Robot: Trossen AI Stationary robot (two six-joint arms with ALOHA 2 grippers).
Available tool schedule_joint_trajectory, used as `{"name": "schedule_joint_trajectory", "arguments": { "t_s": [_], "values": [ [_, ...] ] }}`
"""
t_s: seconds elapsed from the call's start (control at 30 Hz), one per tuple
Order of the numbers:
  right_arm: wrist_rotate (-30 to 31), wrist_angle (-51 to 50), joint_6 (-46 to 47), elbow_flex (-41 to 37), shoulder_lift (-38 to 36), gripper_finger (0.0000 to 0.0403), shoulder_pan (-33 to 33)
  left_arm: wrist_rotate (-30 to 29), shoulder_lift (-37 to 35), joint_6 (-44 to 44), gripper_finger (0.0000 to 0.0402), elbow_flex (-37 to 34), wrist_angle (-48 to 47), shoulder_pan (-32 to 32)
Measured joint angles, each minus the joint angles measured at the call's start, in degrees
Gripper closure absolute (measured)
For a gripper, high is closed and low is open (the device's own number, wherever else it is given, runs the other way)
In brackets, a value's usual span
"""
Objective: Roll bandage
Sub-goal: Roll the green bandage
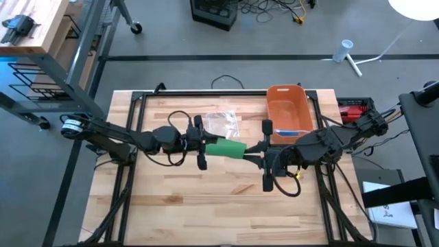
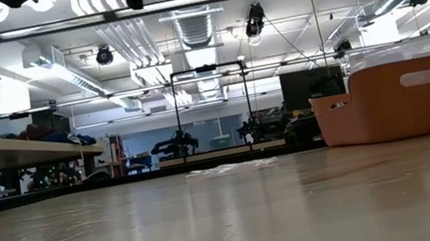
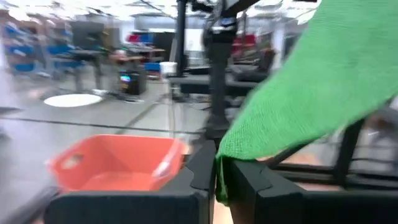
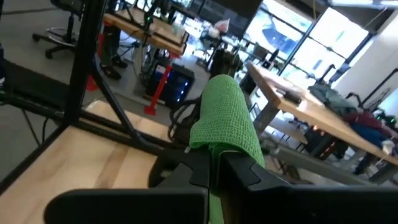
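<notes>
We hold the green woven bandage [image 1: 226, 149] in the air above the middle of the wooden table [image 1: 206, 206], left gripper [image 1: 204, 143] and right gripper [image 1: 263, 159] each clamped on one end (presumably keeping it taut for rolling).

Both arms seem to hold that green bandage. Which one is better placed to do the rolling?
Probably the right: its gripper is shut on one end of the bandage; the left gripper pinches the other end.
</notes>
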Motion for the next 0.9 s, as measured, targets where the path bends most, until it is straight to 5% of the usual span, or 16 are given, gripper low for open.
{"name": "schedule_joint_trajectory", "arguments": {
  "t_s": [0.13, 0.3, 0.5, 0.9],
  "values": [
    [-0.13, -2.95, 2.04, 0.00, 0.00, 0.0400, 0.00, -10.92, -1.92, 9.39, 0.0399, 0.00, -2.84, 0.36],
    [-7.70, -3.91, 4.35, -0.02, 0.00, 0.0400, 0.00, -22.41, -3.76, 22.40, 0.0400, 0.02, -2.30, 4.37],
    [-13.02, -2.98, 5.02, -0.04, 0.44, 0.0400, -0.02, -18.98, -4.07, 23.17, 0.0401, 0.02, -2.43, 11.67],
    [-13.36, -9.07, 12.53, -0.04, 5.01, 0.0400, -0.02, -12.42, -8.86, 30.01, 0.0401, 4.51, 3.53, 18.54]
  ]
}}
